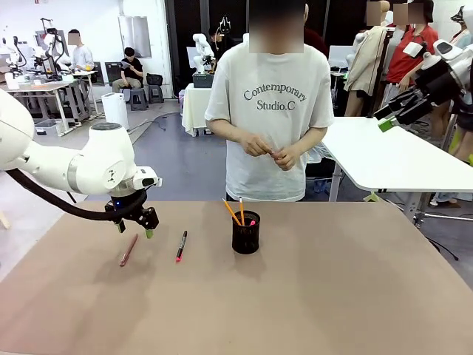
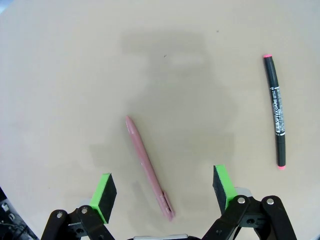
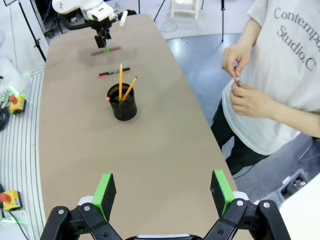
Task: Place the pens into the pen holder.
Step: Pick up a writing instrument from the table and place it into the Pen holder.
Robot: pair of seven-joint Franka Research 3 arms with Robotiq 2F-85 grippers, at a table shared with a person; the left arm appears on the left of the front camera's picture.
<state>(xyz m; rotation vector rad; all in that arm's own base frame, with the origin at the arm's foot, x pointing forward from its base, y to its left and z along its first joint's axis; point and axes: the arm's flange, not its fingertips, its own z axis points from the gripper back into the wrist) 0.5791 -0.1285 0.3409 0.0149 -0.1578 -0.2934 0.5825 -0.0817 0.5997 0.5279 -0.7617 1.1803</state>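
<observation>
The left hand (image 1: 134, 231), jaws spread, hovers over the reddish-brown pen (image 2: 147, 167) lying on the counter (image 1: 332, 296), well apart from the pen holder (image 1: 246, 235); light, stiff and slick, it looks best pinched mid-barrel.

The left pincer (image 2: 164, 186), jaws spread, straddles the reddish-brown plastic pen (image 2: 145, 160), with bare brown table (image 2: 65, 75) on either side. The black pink-tipped marker (image 2: 276, 112) lies well apart; the black wire-mesh pen holder (image 1: 246, 235) stands farther off.
</observation>
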